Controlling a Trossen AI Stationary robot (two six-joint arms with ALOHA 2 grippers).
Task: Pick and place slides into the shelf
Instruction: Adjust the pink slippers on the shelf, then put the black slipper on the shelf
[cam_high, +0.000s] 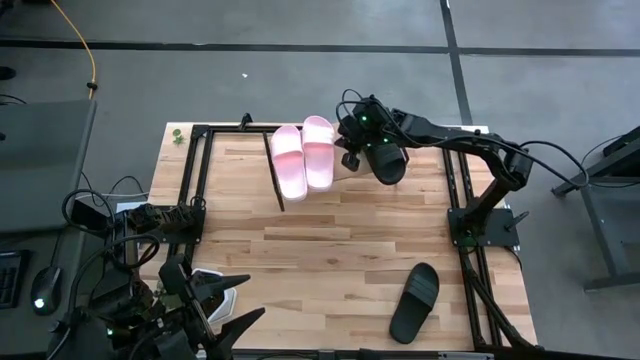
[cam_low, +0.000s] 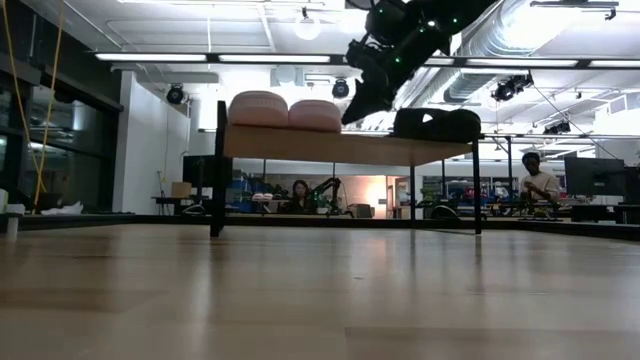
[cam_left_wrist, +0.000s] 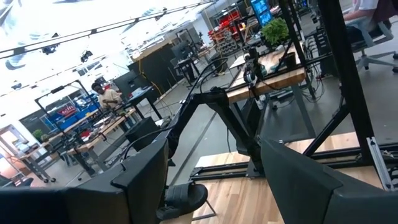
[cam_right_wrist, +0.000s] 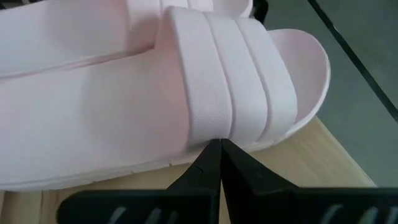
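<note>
Butcher-block table, shelf (cam_high: 240, 165) upper centre: right gripper (cam_right_wrist: 219, 149) shut, empty, tips at pink slide (cam_right_wrist: 236, 93) strap edge; remaining black slide (cam_high: 415, 302) lower right, long axis near-vertical, right arm nearer.

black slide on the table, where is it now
High view: the black slide lies alone on the table's near right, beside the right frame, far from the pink pair.

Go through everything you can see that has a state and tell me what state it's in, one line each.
Two pink slides: side by side on the shelf, soles down.
Black slide on the shelf: lying beside the pink pair.
Other black slide: on the tabletop, not yet shelved.
Shelf: holds three slides.
Right gripper: shut, empty, tips at a pink slide's strap.
Left gripper: open, empty, at the table's near edge.
</note>
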